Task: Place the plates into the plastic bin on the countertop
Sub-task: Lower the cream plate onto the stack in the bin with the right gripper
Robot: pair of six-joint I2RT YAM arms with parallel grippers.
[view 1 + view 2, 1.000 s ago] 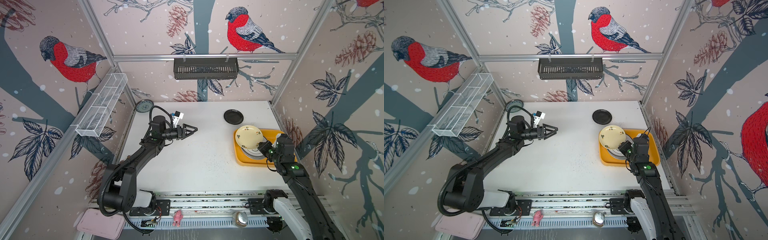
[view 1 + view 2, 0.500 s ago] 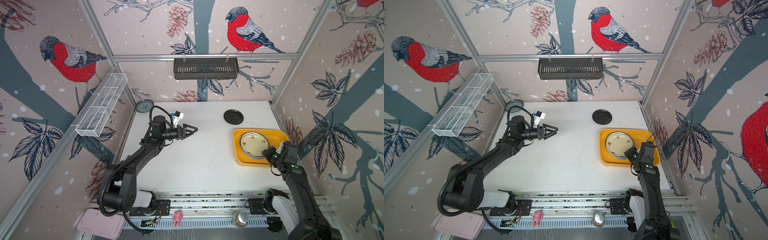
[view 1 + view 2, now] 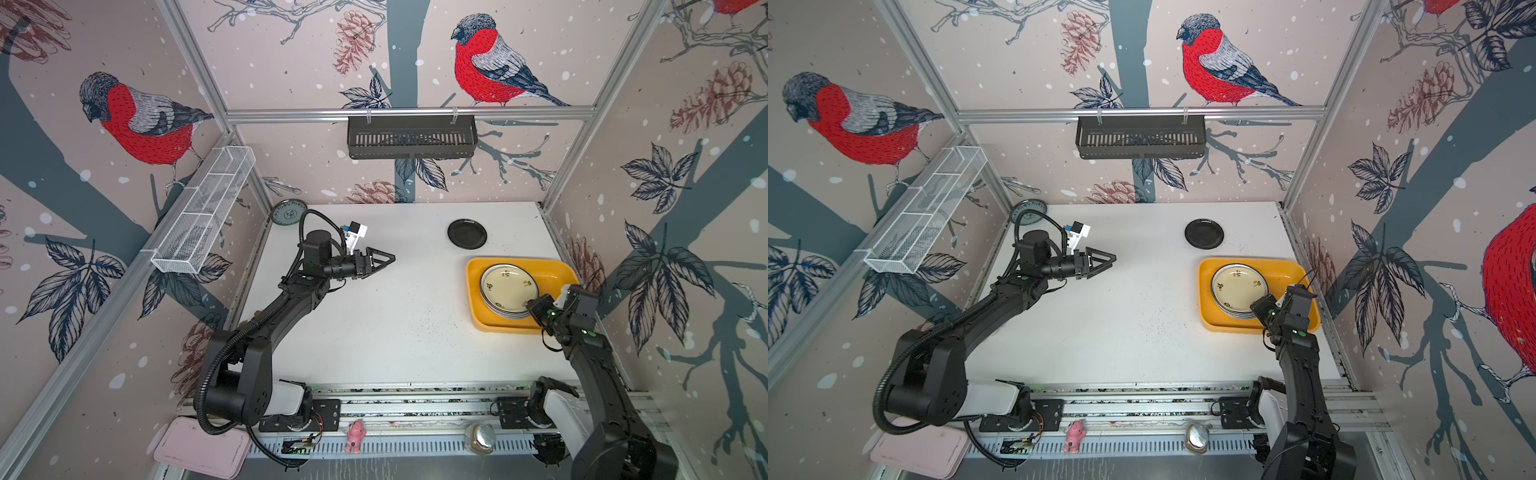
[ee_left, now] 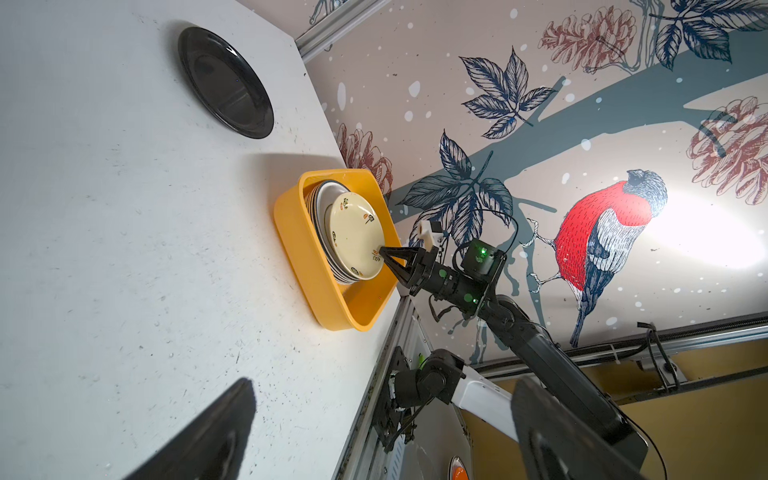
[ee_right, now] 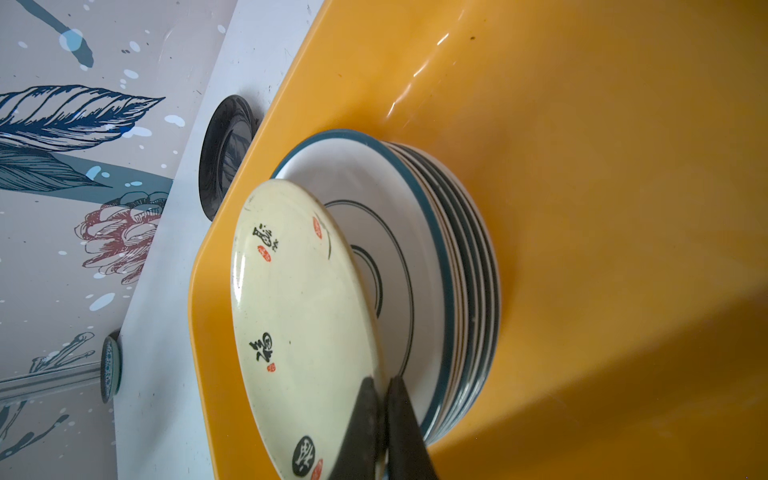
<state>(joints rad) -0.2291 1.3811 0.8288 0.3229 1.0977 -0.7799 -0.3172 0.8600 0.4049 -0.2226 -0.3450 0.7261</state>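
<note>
Plates (image 5: 465, 257) in a stack inside the plastic bin (image 5: 582, 166), at the right edge of the table (image 3: 395, 324). At the right pincer (image 5: 382, 415): clenched on the rim of the cream plate (image 5: 299, 324), one finger on its face, one behind. Only from the right wrist, a tilt to that cream plate, with a gap at the gripped side above the white teal-rimmed plate (image 5: 386, 195) and several dark rims beneath; exact count of the stack hard to make out. From the left wrist, the same grip from the side, tips meeting at the plate's edge. In both top views, tips hidden under the wrist and its camera, tilt unreadable, just a cream disc with small marks topmost in the bin. Outward from the bin: black plate (image 3: 467, 234) flat on the table near the bin's far corner, apart from it, half hidden behind the bin wall from the right wrist. Farther off, grey-teal plate (image 3: 289, 212) in the back left corner at the foot of the wall; leaning or flat, hard to tell. Left pincer (image 3: 388, 259) released, grasping nothing, above the left half of the table, well apart from every plate. Wide spread plain only from the left wrist, with both fingers (image 4: 199, 436) cut off at the frame edge; from above, one finger over the other, gap not visible.
</note>
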